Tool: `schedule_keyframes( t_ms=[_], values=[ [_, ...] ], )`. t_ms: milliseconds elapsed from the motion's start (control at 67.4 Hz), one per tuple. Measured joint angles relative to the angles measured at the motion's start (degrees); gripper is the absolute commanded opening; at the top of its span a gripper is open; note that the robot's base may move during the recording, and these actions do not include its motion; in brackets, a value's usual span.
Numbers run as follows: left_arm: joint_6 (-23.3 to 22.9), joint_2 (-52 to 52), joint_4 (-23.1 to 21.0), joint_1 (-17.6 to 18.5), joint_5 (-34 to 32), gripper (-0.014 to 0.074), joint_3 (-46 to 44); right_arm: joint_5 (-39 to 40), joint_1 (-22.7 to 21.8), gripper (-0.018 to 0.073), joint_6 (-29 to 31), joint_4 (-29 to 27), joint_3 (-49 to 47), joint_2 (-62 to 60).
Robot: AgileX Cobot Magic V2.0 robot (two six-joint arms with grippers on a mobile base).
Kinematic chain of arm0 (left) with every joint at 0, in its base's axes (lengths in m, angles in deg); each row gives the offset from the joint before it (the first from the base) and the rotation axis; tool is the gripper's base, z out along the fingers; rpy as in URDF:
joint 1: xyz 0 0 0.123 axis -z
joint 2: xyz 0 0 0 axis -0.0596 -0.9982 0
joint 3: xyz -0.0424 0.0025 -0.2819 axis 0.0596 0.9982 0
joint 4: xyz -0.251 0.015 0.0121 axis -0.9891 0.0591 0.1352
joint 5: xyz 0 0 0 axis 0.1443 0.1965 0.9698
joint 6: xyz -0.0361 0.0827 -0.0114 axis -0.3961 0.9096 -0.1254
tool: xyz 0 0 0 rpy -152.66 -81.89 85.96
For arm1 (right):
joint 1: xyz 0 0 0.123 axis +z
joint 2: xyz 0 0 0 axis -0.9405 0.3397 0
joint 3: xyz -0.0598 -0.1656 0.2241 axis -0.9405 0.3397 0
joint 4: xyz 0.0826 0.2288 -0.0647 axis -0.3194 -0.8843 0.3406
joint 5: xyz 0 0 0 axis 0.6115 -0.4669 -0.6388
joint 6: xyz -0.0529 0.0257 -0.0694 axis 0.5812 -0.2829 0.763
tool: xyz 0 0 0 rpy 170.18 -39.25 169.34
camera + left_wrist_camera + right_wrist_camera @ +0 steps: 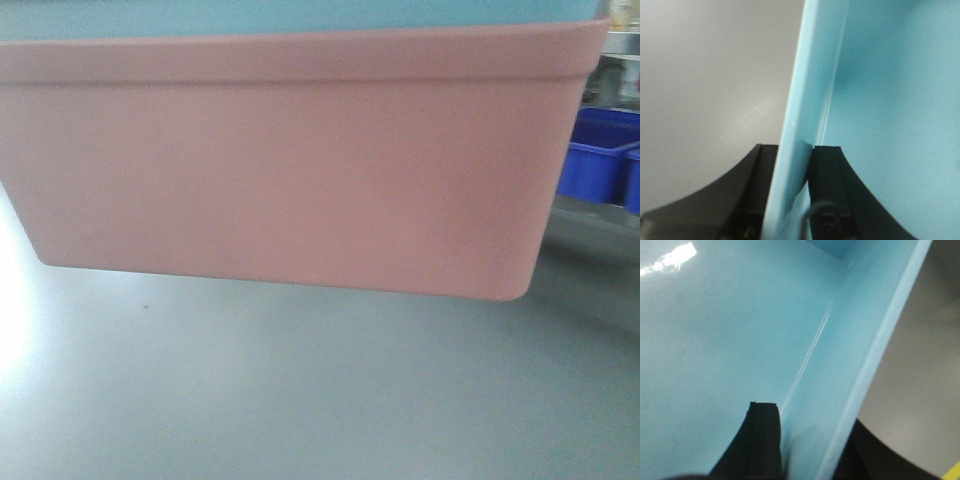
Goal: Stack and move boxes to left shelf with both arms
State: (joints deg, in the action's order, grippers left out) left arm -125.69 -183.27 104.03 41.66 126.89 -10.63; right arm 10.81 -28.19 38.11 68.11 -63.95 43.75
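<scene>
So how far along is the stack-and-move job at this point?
Stacking looks done: the turquoise bin sits nested in the pink bin. In hand: left gripper and right gripper each clamp a turquoise wall, and the stack seems raised off the grey table. Left: reaching the shelf, which no view shows.

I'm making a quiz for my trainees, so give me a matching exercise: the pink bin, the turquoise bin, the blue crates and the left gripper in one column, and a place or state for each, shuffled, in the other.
Column one:
1. pink bin
2. turquoise bin
3. blue crates
4. left gripper

Column two:
A. in the background at the right edge
B. clamped on a turquoise wall
C. nested in another bin
D. holds another bin inside it

Pairs: 1-D, 2-C, 3-A, 4-B.
</scene>
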Motion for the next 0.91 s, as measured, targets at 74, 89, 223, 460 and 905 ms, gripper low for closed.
schedule_keyframes(
  t_ms=[74,89,223,460,905],
  values=[
    [0.0,0.0,0.0,0.0,0.0,-0.0003,0.0,0.0,0.0,0.0056,0.0,0.0,0.0,0.0],
    [0.0,0.0,0.0,0.0,0.0,-0.0003,0.0,0.0,0.0,0.0056,0.0,0.0,0.0,0.0],
    [0.0,0.0,0.0,0.0,0.0,-0.0003,0.0,0.0,0.0,0.0056,0.0,0.0,0.0,0.0],
    [0.0,0.0,0.0,0.0,0.0,-0.0003,0.0,0.0,0.0,0.0056,0.0,0.0,0.0,0.0],
    [0.0,0.0,0.0,0.0,0.0,-0.0003,0.0,0.0,0.0,0.0056,0.0,-0.1,0.0,0.0]
  ],
)
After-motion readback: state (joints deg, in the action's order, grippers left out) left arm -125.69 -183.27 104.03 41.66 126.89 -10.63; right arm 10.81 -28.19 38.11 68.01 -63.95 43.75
